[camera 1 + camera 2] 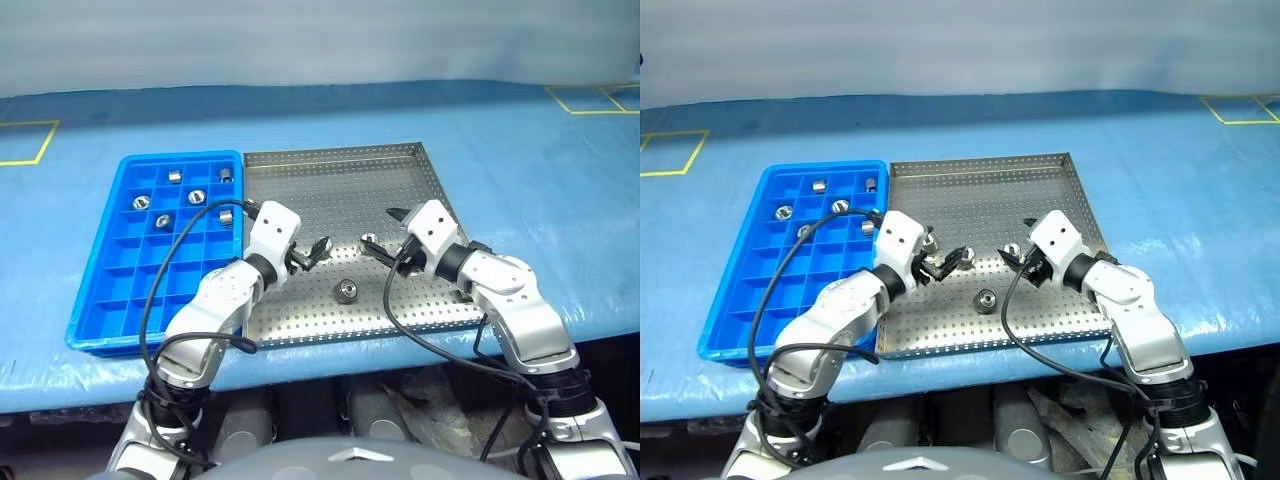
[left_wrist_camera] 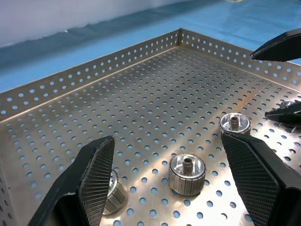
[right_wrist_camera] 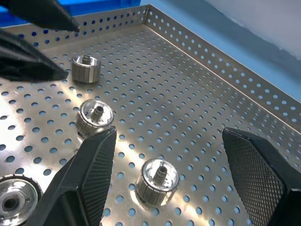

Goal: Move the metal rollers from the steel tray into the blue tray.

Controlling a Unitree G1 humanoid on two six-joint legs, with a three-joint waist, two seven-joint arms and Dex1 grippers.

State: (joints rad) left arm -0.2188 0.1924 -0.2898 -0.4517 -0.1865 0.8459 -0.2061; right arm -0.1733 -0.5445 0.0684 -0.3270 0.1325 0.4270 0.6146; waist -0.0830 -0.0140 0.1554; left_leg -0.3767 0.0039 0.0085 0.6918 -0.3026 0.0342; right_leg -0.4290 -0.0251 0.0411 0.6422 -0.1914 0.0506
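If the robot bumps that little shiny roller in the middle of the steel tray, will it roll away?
Probably not: the roller stands on its flat end. Tipped onto its ribbed round side, it might roll across the steel tray. It looks like solid metal, so likely heavy for its size.

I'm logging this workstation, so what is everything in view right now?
blue tray: one, bright blue, on the cloth, beside the steel tray on the robot's left.
steel tray: one, silver, perforated, centre of the table.
metal rollers in the blue tray: six, silver, far compartments.
metal rollers in the steel tray: four, silver, near half of the tray.
tablecloth: one, blue, under both trays.
tape marks: yellow, far corners of the cloth.
left gripper: black fingers, open, over the steel tray.
right gripper: black fingers, open, over the steel tray.
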